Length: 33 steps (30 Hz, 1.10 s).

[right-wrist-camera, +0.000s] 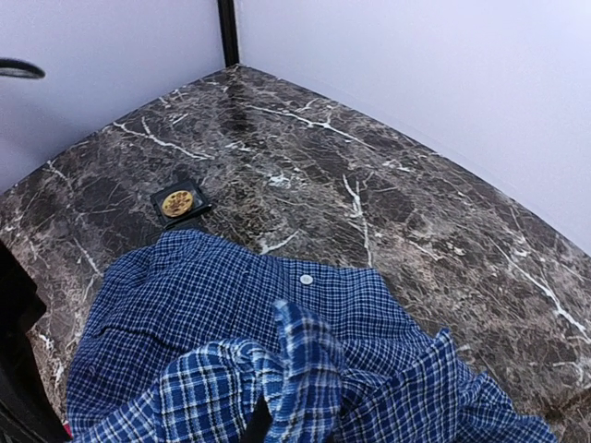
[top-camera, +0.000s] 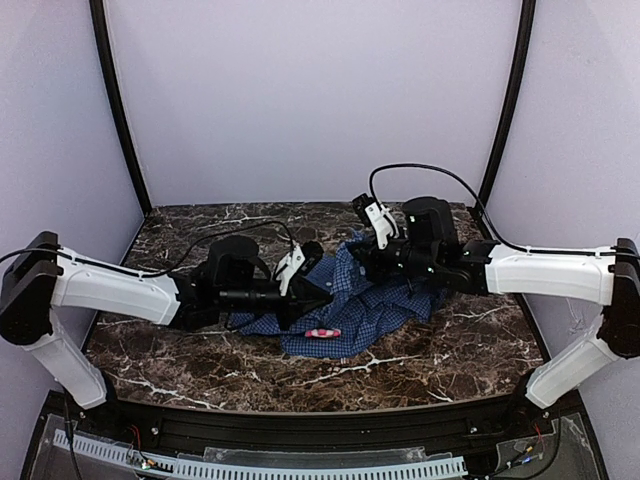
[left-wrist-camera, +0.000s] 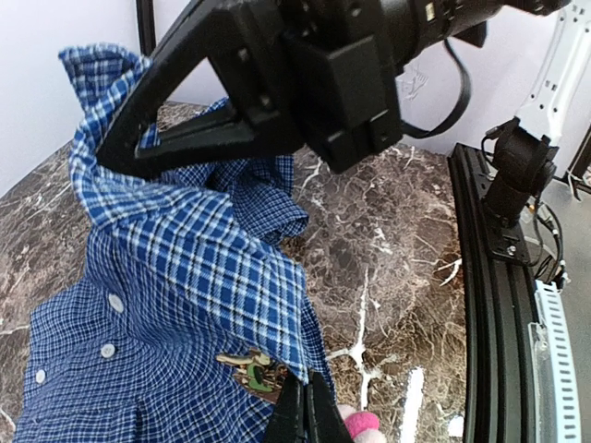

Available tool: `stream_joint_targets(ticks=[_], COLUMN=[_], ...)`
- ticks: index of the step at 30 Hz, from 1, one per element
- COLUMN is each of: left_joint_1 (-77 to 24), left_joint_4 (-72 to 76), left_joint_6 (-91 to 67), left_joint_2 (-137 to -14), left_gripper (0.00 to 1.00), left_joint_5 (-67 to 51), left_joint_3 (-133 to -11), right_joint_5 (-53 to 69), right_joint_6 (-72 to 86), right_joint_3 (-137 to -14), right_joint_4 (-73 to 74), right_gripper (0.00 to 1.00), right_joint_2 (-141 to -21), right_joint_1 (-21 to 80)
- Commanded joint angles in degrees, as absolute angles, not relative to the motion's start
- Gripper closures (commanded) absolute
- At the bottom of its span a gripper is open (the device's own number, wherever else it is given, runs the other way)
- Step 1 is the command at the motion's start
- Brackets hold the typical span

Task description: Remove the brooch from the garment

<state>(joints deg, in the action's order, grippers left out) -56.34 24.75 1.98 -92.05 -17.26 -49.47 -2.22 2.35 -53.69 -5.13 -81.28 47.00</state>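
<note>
Left wrist view puts the brooch (left-wrist-camera: 247, 367) low on the shirt (left-wrist-camera: 175, 305), just under the edge of a turned-over fold. It is a small flat piece in gold and green with an irregular outline, and its long axis runs left to right across the cloth, dipping slightly at the end nearest the left gripper (left-wrist-camera: 307, 408). That pincer's thin black fingers are pressed together at the fold's edge, right at the brooch's lower end. I cannot tell whether they pinch the brooch, the cloth, or nothing. A soft, rounded pink object (left-wrist-camera: 360, 425) sits just beside the fingertips. The shirt is fine blue-and-white check, soft and deeply creased, with small round white buttons (left-wrist-camera: 114, 302) in a row down one flat panel. The right gripper (left-wrist-camera: 120, 159), angular and matte black, has its jaws closed on a ridge of the cloth and holds it up above the table (left-wrist-camera: 397, 268), so the fabric hangs from it in a peak. From the top camera, the crumpled shirt lies with its longer side running left to right between the two arms, mid-table. The tabletop is glossy dark brown marble with white veins. The right wrist camera shows a small black square piece (right-wrist-camera: 177, 203) holding a gold disc, just beside the shirt's far edge.
</note>
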Motion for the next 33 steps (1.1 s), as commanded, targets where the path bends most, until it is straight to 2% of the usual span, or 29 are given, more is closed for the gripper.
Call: stream_joint_targets(ticks=[1, 5, 11, 13, 15, 18, 23, 29, 33], left_joint_1=[-55.07, -53.72, -52.62, -52.08, -51.08, -48.90, -46.97, -45.33, -45.09], left_joint_4=[20.56, 21.34, 22.67, 23.17, 24.20, 26.19, 26.85, 27.24, 27.77], left_joint_6=[3.36, 1.91, -0.38, -2.08, -3.70, -5.97, -8.46, -10.18, -10.02], left_joint_2=[-88.50, -88.25, -89.19, -89.34, -89.18, -89.68, -92.49, -94.53, -94.58], left_gripper=[0.99, 0.99, 0.99, 0.99, 0.99, 0.99, 0.99, 0.99, 0.99], left_joint_5=[-29.33, -32.36, -36.43, -35.81, -34.16, -32.40, -31.70, -31.78, -33.48], left_joint_3=[-49.86, -49.60, -49.64, -49.44, -48.76, -47.74, -48.76, -49.64, -49.76], right_joint_5=[8.34, 12.53, 12.01, 10.78, 9.85, 9.08, 8.31, 18.02, 17.52], right_joint_6=[-1.22, -0.01, 4.84, 5.77, 6.55, 7.57, 10.55, 11.35, 12.85], right_joint_3=[-56.35, -55.87, -55.59, -54.71, -52.71, -48.92, -41.74, -35.31, -34.36], right_joint_4=[-6.13, -9.82, -12.04, -11.63, -11.73, -12.25, -14.16, -20.93, -22.84], right_gripper=[1.00, 1.00, 1.00, 0.88, 0.69, 0.47, 0.27, 0.25, 0.27], right_joint_2=[-84.72, -87.76, -90.91, -89.65, -86.74, -81.17, -73.99, -72.70, -75.43], right_joint_1=[45.67, 45.62, 45.29, 45.05, 44.91, 44.82, 44.74, 45.13, 45.09])
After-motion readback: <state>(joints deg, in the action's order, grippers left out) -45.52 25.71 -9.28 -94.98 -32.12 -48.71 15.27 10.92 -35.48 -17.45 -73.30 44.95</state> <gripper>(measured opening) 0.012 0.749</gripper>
